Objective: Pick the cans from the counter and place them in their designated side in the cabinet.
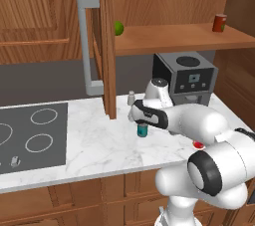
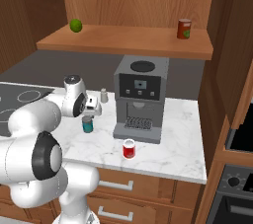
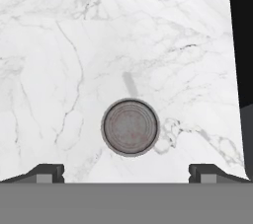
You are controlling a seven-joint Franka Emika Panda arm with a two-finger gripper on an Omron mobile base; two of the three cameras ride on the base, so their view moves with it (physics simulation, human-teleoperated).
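The gripper hangs above the teal can, which stands on the tabletop; fingers spread wide. Lower straight down, keep the can centred, then close.

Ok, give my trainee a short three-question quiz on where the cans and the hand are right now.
1. True or false: the hand is open, looking straight down on the silvery top of the teal can.
2. Where does the red can stand? A) on the cabinet shelf B) on the counter in front of the coffee machine C) on the hob
3. Fill in: on the shelf, the green fruit sits at one end and the ____ can at the other.

Key: 1 true; 2 B; 3 brownish-red.
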